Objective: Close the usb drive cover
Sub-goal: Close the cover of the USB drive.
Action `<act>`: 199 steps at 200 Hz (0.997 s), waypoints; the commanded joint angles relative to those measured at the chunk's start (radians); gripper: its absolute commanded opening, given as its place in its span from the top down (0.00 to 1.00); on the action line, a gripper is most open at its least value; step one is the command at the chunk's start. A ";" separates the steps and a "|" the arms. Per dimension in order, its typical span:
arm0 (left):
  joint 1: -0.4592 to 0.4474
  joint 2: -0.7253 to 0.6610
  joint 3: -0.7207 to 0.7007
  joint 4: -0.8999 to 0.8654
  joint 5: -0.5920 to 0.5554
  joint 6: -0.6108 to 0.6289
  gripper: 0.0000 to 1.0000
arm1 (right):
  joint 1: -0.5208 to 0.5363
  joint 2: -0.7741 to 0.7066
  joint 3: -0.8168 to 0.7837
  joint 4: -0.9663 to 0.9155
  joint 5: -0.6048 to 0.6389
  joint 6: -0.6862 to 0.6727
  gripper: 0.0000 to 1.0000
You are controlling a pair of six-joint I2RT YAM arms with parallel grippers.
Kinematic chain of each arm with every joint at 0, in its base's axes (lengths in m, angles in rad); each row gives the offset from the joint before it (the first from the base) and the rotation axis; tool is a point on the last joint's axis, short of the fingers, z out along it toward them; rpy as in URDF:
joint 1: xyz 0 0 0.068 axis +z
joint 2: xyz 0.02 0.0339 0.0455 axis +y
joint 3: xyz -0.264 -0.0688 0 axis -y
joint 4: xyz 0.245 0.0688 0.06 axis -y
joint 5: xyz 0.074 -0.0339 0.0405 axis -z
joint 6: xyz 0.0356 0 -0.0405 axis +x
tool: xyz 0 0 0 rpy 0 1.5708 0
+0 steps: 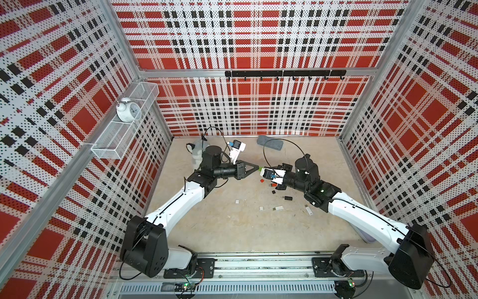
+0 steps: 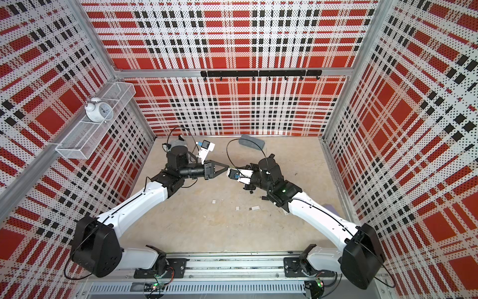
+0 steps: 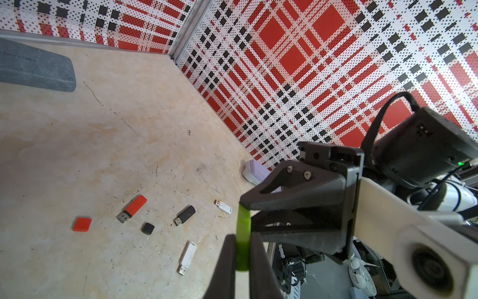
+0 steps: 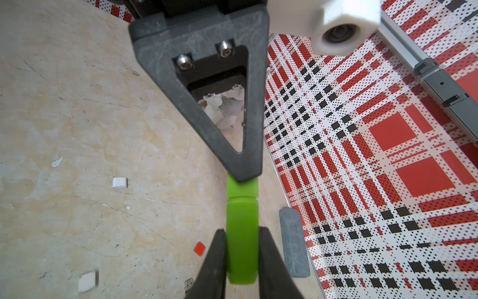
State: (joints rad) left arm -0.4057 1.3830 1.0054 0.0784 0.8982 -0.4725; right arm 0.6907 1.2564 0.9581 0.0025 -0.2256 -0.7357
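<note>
Held above the middle of the beige tabletop (image 1: 232, 233), the green plastic USB drive (image 4: 242, 214) is clamped at opposite ends by the narrowed left hand (image 3: 242, 249) and right hand (image 4: 241, 252). A red square cap (image 1: 261, 180) lies at 6 o'clock, a black USB stick (image 1: 287, 198) at 5 o'clock and a grey oblong case (image 1: 270, 143) at 12 o'clock.

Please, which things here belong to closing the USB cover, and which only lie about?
Job: green drive, green cap, left gripper, right gripper; probably later red drive, red cap, black drive, black cap.
Lying about: grey case, clock, plush toy, basket.
</note>
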 commanded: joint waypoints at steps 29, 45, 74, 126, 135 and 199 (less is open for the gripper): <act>-0.039 0.030 0.018 0.035 0.013 -0.021 0.89 | 0.020 -0.004 0.026 0.149 -0.142 0.053 0.91; -0.044 0.030 0.012 0.042 0.003 -0.024 0.91 | 0.020 0.002 0.026 0.158 -0.148 0.058 0.92; -0.047 0.028 0.006 0.048 -0.007 -0.025 0.93 | 0.023 0.007 0.030 0.152 -0.158 0.058 0.93; -0.075 0.062 0.027 0.018 0.022 0.007 0.93 | 0.027 0.010 0.047 0.159 -0.159 0.057 0.93; -0.073 0.060 0.030 0.003 0.020 0.019 0.91 | 0.027 0.011 0.048 0.154 -0.152 0.052 0.93; 0.001 -0.021 0.027 -0.036 -0.093 0.055 0.74 | 0.017 -0.003 -0.025 0.102 0.027 0.041 0.94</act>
State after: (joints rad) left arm -0.4171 1.4010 1.0370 0.0566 0.8478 -0.4389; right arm 0.6903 1.2648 0.9504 0.0334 -0.1932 -0.7063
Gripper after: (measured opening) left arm 0.174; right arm 0.207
